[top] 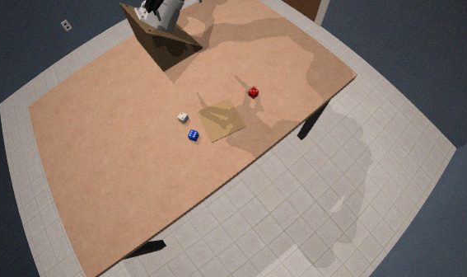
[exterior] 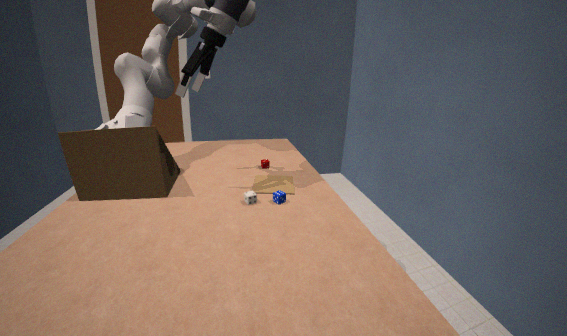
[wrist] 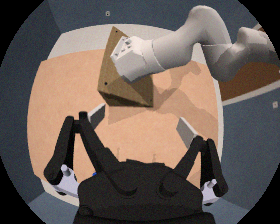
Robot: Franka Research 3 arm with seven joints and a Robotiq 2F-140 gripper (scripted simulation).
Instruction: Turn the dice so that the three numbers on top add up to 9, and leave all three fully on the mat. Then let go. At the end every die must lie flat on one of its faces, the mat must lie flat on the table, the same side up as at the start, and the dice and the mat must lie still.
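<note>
The white die [top: 183,117] [exterior: 250,197] and the blue die [top: 193,135] [exterior: 279,197] [wrist: 95,174] rest on the table beside the mat [top: 210,133] [exterior: 288,186], off it. The red die [top: 253,92] [exterior: 265,163] rests on the table off the mat's opposite side. The blue die's top shows several pips; the white die's top seems to show one; the red die's top number is too small to tell. The yellowish mat lies flat with nothing on it, partly in shadow. My gripper [exterior: 189,88] [wrist: 142,117] is open and empty, high above the table and away from the dice.
A brown wedge-shaped block [top: 152,47] [exterior: 120,165] [wrist: 123,87] stands under the arm's base. The table's edge [top: 253,160] runs past the mat on the side away from the base.
</note>
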